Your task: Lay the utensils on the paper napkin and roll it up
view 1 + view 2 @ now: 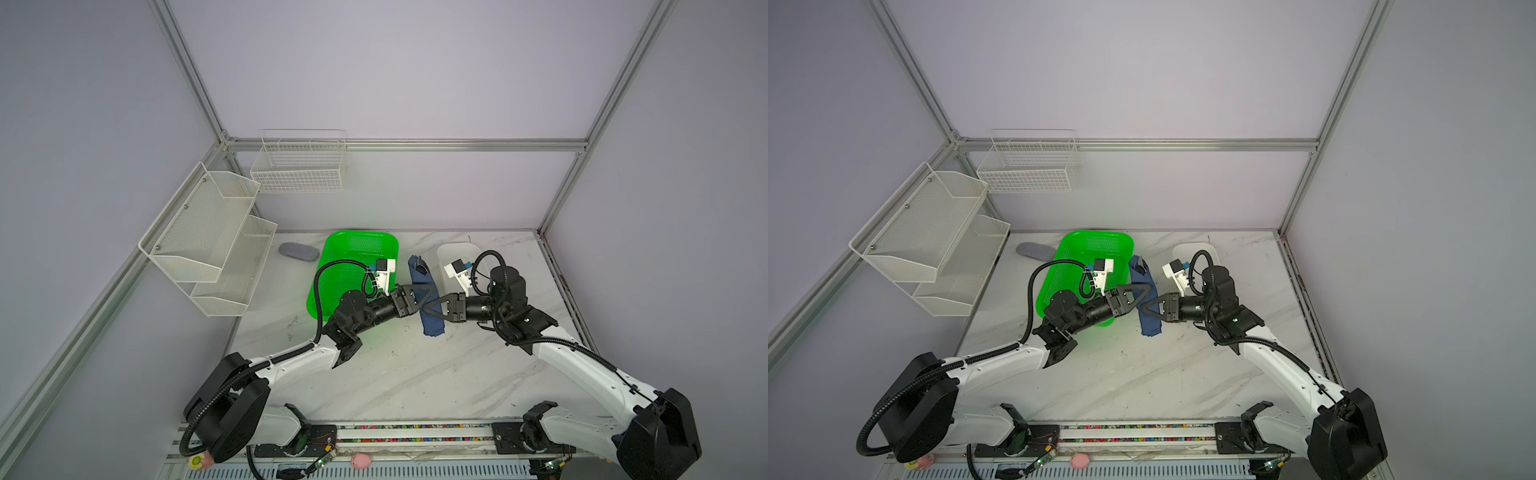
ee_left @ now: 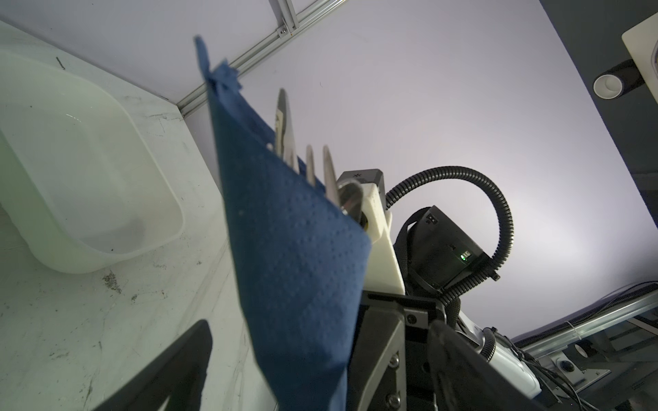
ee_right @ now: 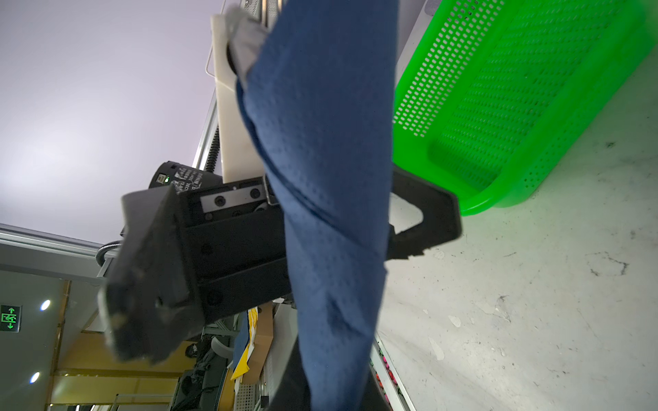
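The paper napkin (image 1: 431, 326) (image 1: 1150, 326) is a navy roll lifted off the marble table, slanting between both grippers. The utensils stick out of its far end: a knife tip (image 2: 285, 128) and fork tines (image 2: 329, 170) show in the left wrist view, and a small silver glint (image 1: 422, 264) in a top view. My right gripper (image 1: 428, 311) (image 1: 1144, 309) (image 3: 331, 384) is shut on the roll's middle. My left gripper (image 1: 424, 296) (image 1: 1142, 293) (image 2: 317, 338) is open, its fingers (image 2: 185, 359) wide on either side of the roll (image 2: 295, 267) (image 3: 331, 142).
A bright green perforated basket (image 1: 357, 249) (image 3: 516, 106) lies just left of the roll. A white tray (image 1: 453, 253) (image 2: 89, 160) stands at the back right. A grey oval pad (image 1: 296, 252) lies at the back left. White wire racks (image 1: 208, 237) hang on the left wall.
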